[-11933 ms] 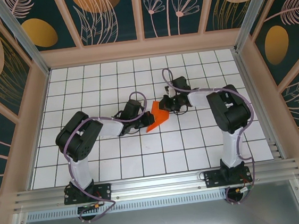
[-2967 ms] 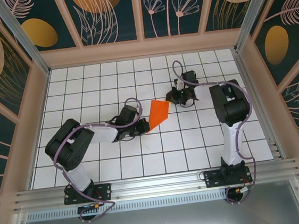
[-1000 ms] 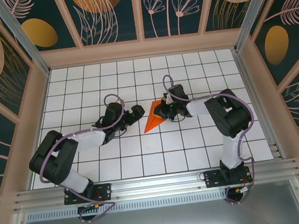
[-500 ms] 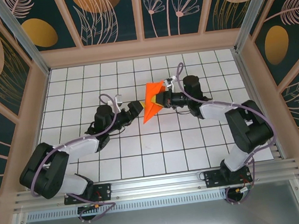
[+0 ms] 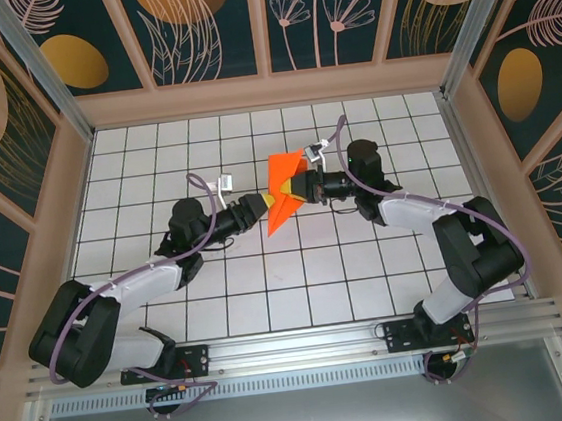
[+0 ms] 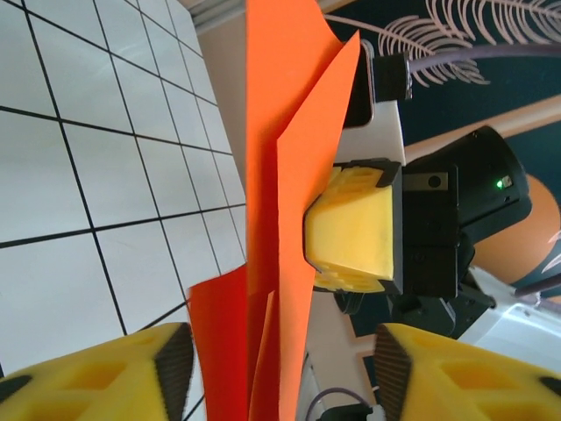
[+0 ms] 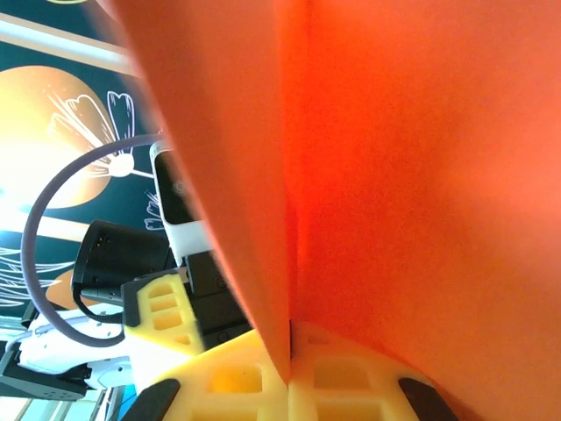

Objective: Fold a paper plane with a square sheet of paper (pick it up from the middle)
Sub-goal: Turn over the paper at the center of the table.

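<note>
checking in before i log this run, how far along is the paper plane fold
Done: the orange paper is held in the air and already carries several folds, with layered flaps and a pointed lower end. In hand: the right gripper is shut on its upper part, and the left gripper sits open at its left edge, near mid-length. Left: it is not a slim dart yet, so the last folds likely remain.

Paper [image 5: 281,188] looked thin, matt and smooth, with crisp creases; pads [image 6: 351,230] were ribbed, matt yellow plastic; table [image 5: 134,155] was smooth, white, faintly glossy
</note>
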Tool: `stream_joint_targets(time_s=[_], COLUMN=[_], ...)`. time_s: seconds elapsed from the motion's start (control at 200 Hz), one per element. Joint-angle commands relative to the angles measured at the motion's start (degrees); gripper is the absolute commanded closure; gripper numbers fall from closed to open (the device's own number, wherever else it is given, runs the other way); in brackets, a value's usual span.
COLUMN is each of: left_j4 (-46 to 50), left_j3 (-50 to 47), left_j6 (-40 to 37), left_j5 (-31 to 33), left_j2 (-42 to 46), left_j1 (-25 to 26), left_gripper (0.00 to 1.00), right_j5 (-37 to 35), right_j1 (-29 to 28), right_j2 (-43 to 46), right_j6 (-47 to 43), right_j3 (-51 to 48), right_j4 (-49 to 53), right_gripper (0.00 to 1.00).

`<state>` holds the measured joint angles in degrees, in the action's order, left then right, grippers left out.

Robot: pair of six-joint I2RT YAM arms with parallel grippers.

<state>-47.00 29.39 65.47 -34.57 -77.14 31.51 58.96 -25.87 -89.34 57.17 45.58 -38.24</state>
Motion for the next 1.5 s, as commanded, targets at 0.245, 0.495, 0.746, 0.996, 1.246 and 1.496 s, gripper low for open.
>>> stream_joint_targets(time_s=[0.245,0.495,0.746,0.996,1.246,1.496], left_j4=[-6.7,4.5,44.1,74.9,87.8,77.1], left_j3=[2.6,4.3,17.4,38.5,54.3,54.2], left_j6=[-0.2,-4.2,-19.0,-24.6,-24.2,-24.6], left_j5=[-2.4,2.6,25.2,55.4,69.0,56.3], left_j2=[-3.3,-2.5,-1.2,-13.5,-29.8,-34.9], left_j1=[0.5,0.4,1.6,9.7,13.5,14.3], left_gripper=[0.78,0.88,0.9,0.95,0.96,0.73], right_j5=[1.2,-6.0,-29.8,-31.8,-34.1,-38.6], right_j1=[0.3,5.0,8.0,9.7,10.3,10.7], right_j2=[0.4,4.0,11.8,13.8,13.9,14.5], right_j6=[-3.2,-11.7,-23.2,-23.1,-21.7,-18.7], right_j3=[1.7,2.7,0.9,-2.9,-4.5,-6.5], right_j4=[2.7,18.2,38.7,38.8,40.2,40.6], right_gripper=[0.91,0.63,0.29,0.16,0.16,0.17])
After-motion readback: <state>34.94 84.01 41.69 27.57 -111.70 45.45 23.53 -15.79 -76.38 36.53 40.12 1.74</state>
